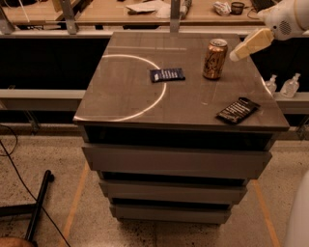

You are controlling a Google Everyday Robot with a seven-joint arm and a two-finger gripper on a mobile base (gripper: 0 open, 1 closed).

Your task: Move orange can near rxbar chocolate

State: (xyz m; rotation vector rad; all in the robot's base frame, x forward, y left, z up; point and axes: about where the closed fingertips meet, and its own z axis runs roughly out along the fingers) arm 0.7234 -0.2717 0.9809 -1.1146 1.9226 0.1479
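The orange can [215, 59] stands upright on the far right part of the dark cabinet top [120, 101]. The rxbar chocolate [237, 110], a flat black wrapper with white lettering, lies near the front right corner, well apart from the can. My gripper [248, 45] comes in from the upper right on a white arm. Its cream-coloured tip hangs above the table just right of the can's top, not touching it.
A dark blue wrapper [167, 74] lies left of the can, on a white arc painted on the top. Drawers sit below the top. Two small clear bottles [291, 86] stand on a ledge at the right. A cluttered bench [145, 9] runs behind.
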